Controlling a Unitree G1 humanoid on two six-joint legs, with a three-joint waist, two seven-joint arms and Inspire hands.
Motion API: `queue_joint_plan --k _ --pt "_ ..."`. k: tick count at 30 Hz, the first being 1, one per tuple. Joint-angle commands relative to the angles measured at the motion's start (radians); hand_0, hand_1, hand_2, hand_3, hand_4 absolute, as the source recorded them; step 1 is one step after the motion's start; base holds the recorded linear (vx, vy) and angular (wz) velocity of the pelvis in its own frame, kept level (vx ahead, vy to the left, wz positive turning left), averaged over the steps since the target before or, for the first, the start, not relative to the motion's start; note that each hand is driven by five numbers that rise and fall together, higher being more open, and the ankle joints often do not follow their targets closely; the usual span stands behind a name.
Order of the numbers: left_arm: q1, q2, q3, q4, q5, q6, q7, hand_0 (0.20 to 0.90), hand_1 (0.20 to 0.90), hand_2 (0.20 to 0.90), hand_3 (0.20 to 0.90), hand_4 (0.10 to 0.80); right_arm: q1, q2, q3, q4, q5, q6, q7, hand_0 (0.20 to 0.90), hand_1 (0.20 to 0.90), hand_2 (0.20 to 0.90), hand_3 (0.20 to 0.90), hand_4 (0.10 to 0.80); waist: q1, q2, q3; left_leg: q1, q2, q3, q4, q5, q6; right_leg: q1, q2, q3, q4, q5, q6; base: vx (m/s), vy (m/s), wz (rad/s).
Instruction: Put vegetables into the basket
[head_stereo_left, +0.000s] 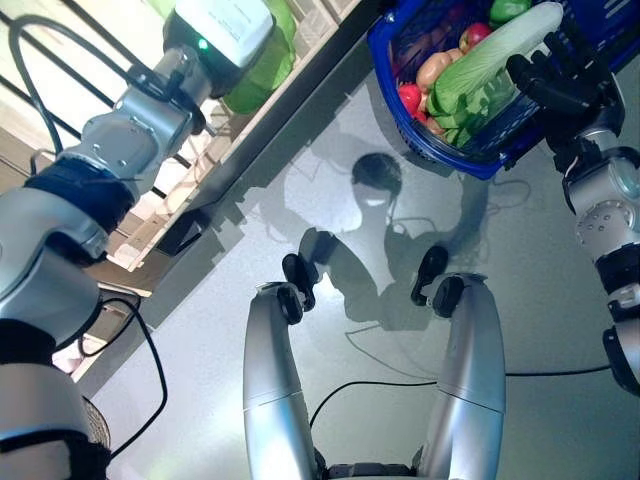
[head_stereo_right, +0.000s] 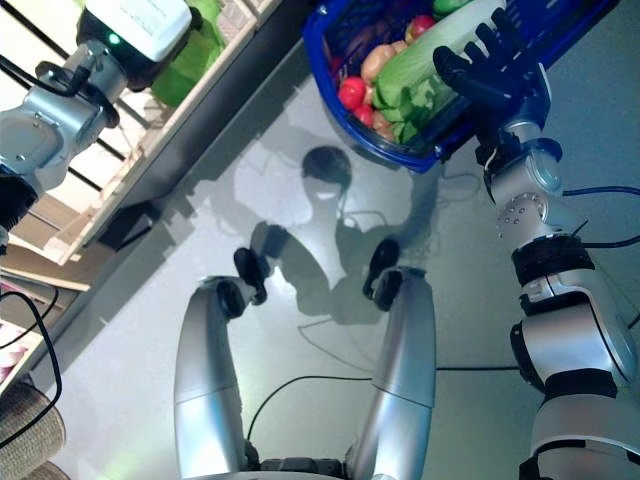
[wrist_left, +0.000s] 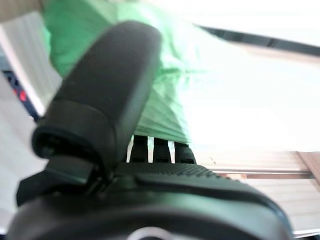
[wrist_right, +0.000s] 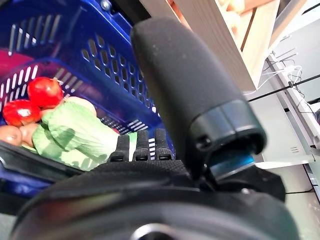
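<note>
Underfoot, a pale grey glossy floor (head_stereo_left: 520, 330) runs beside a wooden slatted shelf (head_stereo_left: 210, 150) on the robot's left and a blue plastic basket (head_stereo_left: 480, 150) ahead on its right. On the shelf lies a green leafy vegetable (head_stereo_left: 262, 70), with the left hand (wrist_left: 105, 100) against it; whether that hand's fingers close on it cannot be told. The right hand (head_stereo_left: 560, 70) is open at the basket's rim, not gripping it. Inside lie a long pale cabbage (head_stereo_left: 500, 50), red tomatoes (wrist_right: 35, 97) and a potato (head_stereo_left: 433, 68). The basket stands right up against the shelf.
</note>
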Motion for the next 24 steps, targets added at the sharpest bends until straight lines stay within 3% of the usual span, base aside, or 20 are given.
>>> queue_joint_plan --k 1,9,18,19,22,24 --pt "-0.055 0.060 0.054 0.147 -0.033 0.105 -0.026 0.300 0.300 0.300 0.300 0.400 -0.079 -0.050 -0.111 -0.049 0.047 -0.063 0.055 0.900 0.900 0.900 0.900 0.800 -0.010 -0.039 -0.004 0.069 0.042 -0.002 -0.055 -0.045 -0.054 0.087 -0.030 0.026 -0.105 0.082 0.084 -0.007 0.029 -0.11" --pt "-0.012 0.078 0.084 0.137 -0.066 0.033 0.047 0.300 0.300 0.300 0.300 0.400 -0.016 -0.042 -0.153 -0.064 0.079 -0.035 0.099 0.900 0.900 0.900 0.900 0.800 -0.013 -0.040 -0.004 0.195 0.052 0.023 -0.110 -0.030 -0.066 0.212 -0.016 0.017 -0.158 0.083 0.082 0.002 0.021 -0.05" --pt "0.087 0.145 0.152 0.106 -0.134 -0.129 0.180 0.300 0.300 0.300 0.300 0.400 0.102 -0.024 -0.189 -0.123 0.048 0.014 0.149 0.900 0.900 0.900 0.900 0.800 -0.013 -0.046 -0.004 0.481 0.063 0.069 -0.229 0.003 -0.082 0.495 -0.011 0.002 -0.268 0.085 0.074 0.051 0.009 -0.02" --pt "0.140 0.178 0.190 0.084 -0.147 -0.184 0.224 0.300 0.300 0.300 0.300 0.400 0.157 -0.013 -0.202 -0.160 0.039 0.027 0.152 0.900 0.900 0.900 0.900 0.800 -0.012 -0.050 -0.005 0.569 0.058 0.082 -0.264 0.013 -0.079 0.585 -0.013 -0.009 -0.304 0.090 0.067 0.093 0.002 -0.07" --pt "0.210 0.201 0.243 0.049 -0.176 -0.227 0.269 0.300 0.300 0.300 0.300 0.400 0.225 0.004 -0.223 -0.201 0.026 0.041 0.149 0.900 0.900 0.900 0.900 0.800 -0.010 -0.055 -0.038 0.641 0.047 0.094 -0.303 0.021 -0.074 0.660 -0.014 -0.024 -0.345 0.093 0.063 0.148 -0.020 -0.05" --pt "0.304 0.216 0.320 0.004 -0.215 -0.278 0.311 0.300 0.300 0.300 0.300 0.400 0.315 0.040 -0.253 -0.245 -0.009 0.047 0.156 0.900 0.900 0.900 0.900 0.800 -0.004 -0.063 -0.081 0.720 0.026 0.104 -0.347 0.026 -0.064 0.745 -0.019 -0.047 -0.392 0.094 0.062 0.165 -0.031 0.03"
